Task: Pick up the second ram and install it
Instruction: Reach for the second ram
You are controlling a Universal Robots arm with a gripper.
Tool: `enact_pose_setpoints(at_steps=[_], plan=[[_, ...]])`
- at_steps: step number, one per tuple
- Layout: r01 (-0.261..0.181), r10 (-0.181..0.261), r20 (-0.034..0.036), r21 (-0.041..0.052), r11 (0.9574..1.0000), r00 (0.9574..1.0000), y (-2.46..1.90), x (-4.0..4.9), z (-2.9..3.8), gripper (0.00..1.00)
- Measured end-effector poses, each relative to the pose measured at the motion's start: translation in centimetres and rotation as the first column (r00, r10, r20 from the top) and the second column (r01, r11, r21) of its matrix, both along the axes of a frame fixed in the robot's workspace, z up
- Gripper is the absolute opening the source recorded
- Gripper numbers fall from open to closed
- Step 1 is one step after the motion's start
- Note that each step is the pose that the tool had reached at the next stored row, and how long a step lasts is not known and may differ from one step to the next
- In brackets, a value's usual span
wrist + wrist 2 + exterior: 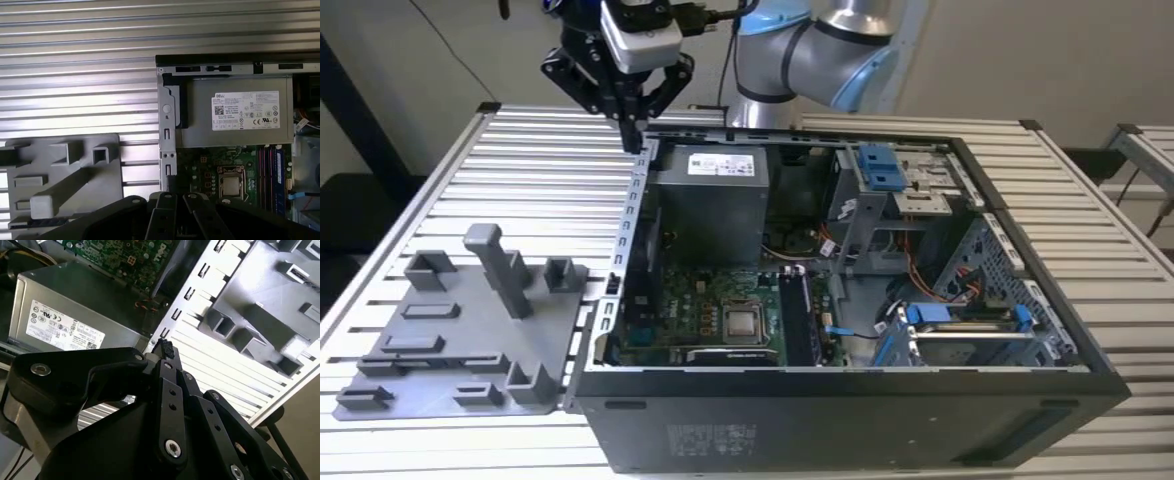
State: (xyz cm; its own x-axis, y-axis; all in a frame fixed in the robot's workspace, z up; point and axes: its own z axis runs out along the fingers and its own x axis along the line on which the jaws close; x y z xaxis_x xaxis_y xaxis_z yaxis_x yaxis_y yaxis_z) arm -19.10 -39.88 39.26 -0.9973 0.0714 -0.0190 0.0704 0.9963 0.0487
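My gripper [636,135] hangs above the back corner of the open computer case [640,230], on the exterior view's left. Its black fingers meet at the tips in both wrist views [165,347] [171,182] with nothing between them. On the motherboard [707,300], the long memory slots [794,320] run beside the processor [230,185]. A narrow bluish strip [279,167] stands in those slots and may be the second ram; I cannot tell for sure. The gripper is well above and away from it.
A grey plastic tray [454,330] with raised blocks and a tall post lies on the slatted table at the case's left. The grey power supply [714,195] fills the case's rear. Blue drive brackets [881,165] and cables sit at the right.
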Motion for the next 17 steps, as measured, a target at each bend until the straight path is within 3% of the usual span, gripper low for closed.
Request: enact_pose_setpoints(at_steps=[17], plan=[[0.000, 0.000, 0.0000, 0.0000, 1.0000, 1.0000, 0.00, -3.31, 0.00, 0.11]])
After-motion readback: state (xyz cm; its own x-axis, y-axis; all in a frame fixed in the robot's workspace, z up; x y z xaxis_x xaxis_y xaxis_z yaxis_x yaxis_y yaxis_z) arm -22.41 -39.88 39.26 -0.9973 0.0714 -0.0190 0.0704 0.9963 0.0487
